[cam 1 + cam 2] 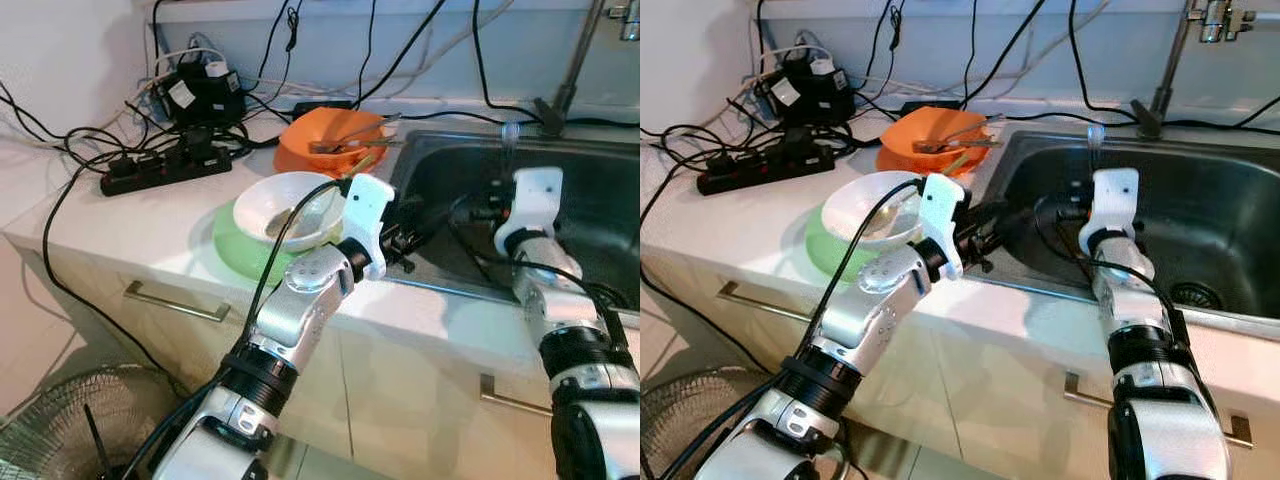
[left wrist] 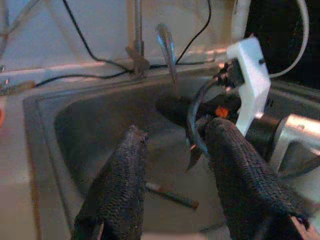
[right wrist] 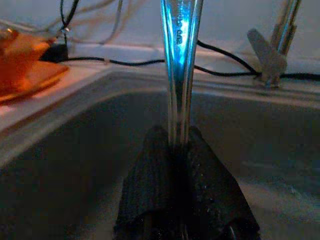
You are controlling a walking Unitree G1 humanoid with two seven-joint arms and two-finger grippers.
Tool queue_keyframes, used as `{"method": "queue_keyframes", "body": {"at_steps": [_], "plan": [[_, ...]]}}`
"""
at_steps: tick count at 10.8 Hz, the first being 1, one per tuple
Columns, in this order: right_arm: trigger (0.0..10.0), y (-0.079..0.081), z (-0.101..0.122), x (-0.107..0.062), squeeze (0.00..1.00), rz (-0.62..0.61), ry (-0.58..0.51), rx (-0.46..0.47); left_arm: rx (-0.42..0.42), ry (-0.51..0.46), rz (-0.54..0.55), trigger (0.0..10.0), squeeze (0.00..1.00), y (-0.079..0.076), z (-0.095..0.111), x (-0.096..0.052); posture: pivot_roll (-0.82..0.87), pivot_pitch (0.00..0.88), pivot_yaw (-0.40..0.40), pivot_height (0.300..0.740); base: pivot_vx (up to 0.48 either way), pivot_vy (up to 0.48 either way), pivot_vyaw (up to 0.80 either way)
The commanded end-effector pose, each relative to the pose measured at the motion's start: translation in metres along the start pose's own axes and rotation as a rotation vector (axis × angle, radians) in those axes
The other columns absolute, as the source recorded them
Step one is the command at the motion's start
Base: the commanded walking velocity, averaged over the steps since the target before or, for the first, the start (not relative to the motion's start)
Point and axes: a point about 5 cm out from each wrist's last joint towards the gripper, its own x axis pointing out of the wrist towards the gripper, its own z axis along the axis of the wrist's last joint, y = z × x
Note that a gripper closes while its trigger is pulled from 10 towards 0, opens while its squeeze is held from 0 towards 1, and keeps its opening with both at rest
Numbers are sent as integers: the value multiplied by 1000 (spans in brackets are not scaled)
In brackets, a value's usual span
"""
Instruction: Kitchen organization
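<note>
Gripping a metal utensil handle [image 3: 179,60] upright over the sink [image 1: 600,200], right gripper [image 3: 179,150] is clamped tight; left gripper [image 2: 172,165] spread wide at sink's 9 o'clock rim, w/ left wrist cam showing a stick-like item [image 2: 170,195] on basin floor

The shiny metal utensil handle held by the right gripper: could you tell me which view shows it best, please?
The right wrist view: the shiny metal utensil handle rises large from the shut right gripper. The left wrist view shows it small and slanted; in the eye views it is a faint sliver.
</note>
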Motion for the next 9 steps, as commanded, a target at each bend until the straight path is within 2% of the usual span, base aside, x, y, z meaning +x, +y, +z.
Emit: {"method": "queue_keyframes", "body": {"at_steps": [1, 5, 9], "plan": [[10000, -2, 8, 3, 0, -18, -30, -10, 12, 32, 21, 10000, 0, 5, -4, -3, 52, 0, 138, 740, 0, 0, 0], [10000, -13, -6, 3, 0, -81, 34, -32, 40, 166, -20, 10000, 0, 1, -24, -8, 58, 0, 138, 740, 0, 0, 0], [10000, -11, -19, 0, 0, -90, 92, -41, 47, 213, -37, 10000, 0, -1, -30, -10, 61, 0, 139, 740, 0, 0, 0]]}}
